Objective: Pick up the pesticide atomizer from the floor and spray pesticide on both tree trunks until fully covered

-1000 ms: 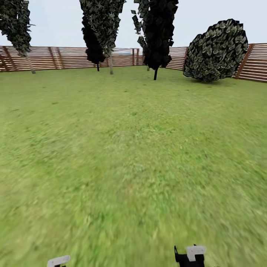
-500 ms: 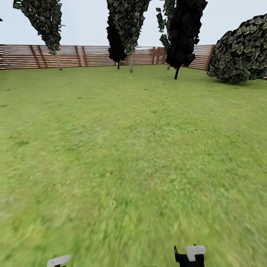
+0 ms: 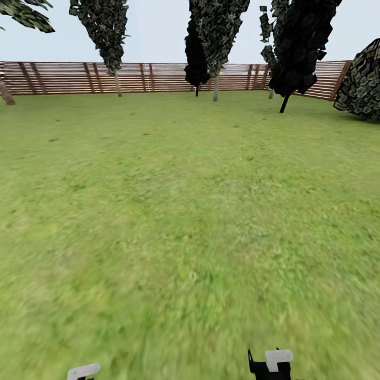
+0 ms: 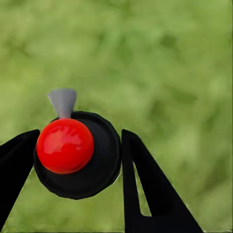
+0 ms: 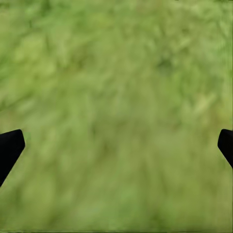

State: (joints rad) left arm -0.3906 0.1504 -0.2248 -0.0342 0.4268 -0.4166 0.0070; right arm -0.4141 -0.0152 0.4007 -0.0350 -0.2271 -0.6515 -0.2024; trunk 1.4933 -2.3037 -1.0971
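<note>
My left hand (image 4: 77,160) is clamped on the pesticide atomizer (image 4: 92,170): in the left wrist view its two black fingers (image 4: 145,184) press against either side of the round black body, and I look straight down on the red top (image 4: 65,145) with a small grey nozzle (image 4: 63,101) sticking out beyond it. Beneath the atomizer there is blurred green lawn (image 4: 174,73). My right hand (image 5: 116,145) is spread wide and holds nothing; in the right wrist view only the two dark fingertips (image 5: 8,148) show at the frame's edges, with grass between them.

The head view adds what the wrist views lack. At its bottom edge I see pale and black parts of the arms, cut off, so I cannot read either grip from there. Beyond them the lawn (image 3: 190,211) runs to the brown slatted fence (image 3: 158,77). Before the fence stand several trees: a thin-trunked one (image 3: 117,83) toward the fence's left part, a pale trunk (image 3: 216,88) near its middle beside a dark conifer (image 3: 196,58), and another black conifer (image 3: 301,53) right of that. A rounded bush (image 3: 364,84) is cut off past the fence's right end. Crowns run out of frame above.
</note>
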